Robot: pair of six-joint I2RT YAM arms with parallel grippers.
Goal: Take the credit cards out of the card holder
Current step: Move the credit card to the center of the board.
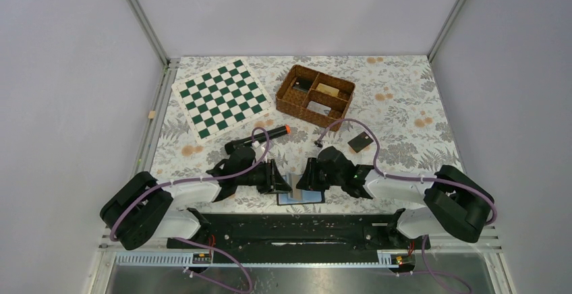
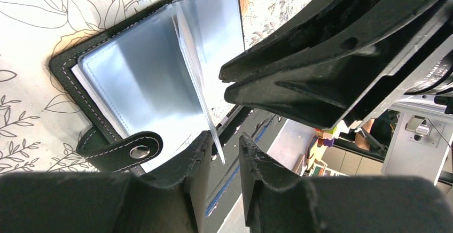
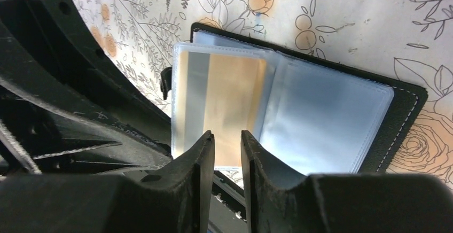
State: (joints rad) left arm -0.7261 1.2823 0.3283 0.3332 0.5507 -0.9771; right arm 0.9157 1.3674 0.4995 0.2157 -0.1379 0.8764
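Observation:
The card holder (image 1: 301,197) lies open at the table's near edge between both grippers. In the left wrist view it (image 2: 144,67) shows blue-grey clear sleeves, a black stitched border and a snap tab (image 2: 125,150). One sleeve page stands up with its lower edge beside the tips of my left gripper (image 2: 224,137), whose jaws are a narrow gap apart. The orange-yellow card (image 3: 232,99) sits in a sleeve of the holder (image 3: 320,115), just beyond my right gripper (image 3: 227,134), jaws slightly apart and empty. The dark card (image 1: 361,143) lies on the table behind the right arm.
A black cylinder with an orange tip (image 1: 270,134) lies behind the left gripper (image 1: 278,178). A brown wicker basket (image 1: 315,94) and a green-white chessboard (image 1: 222,98) sit further back. The right gripper (image 1: 309,174) faces the left, close together. The table edge lies just beneath the holder.

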